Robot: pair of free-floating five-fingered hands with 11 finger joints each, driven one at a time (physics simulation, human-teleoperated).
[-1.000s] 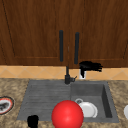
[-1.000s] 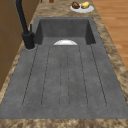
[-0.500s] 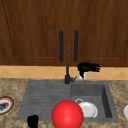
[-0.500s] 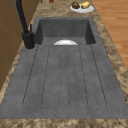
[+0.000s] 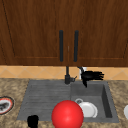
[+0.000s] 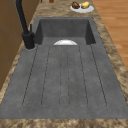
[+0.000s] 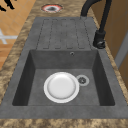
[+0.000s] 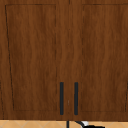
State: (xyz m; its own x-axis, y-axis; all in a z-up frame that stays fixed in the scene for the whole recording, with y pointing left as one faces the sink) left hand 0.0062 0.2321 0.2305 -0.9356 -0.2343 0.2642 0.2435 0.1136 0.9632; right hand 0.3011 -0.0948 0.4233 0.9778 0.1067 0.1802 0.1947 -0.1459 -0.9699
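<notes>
Sink (image 5: 106, 100) back rim under open-fingered right hand (image 5: 91, 75) beside faucet (image 5: 67, 77); left hand (image 5: 32, 121), grip unclear, at front edge.

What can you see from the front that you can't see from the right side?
The front view has the right hand by the faucet's spout, the left hand low near the sink's front edge, a red ball, and the cabinet doors with dark handles. The right side view has the drain. Both have the sink, the white plate in it, and the faucet.
</notes>
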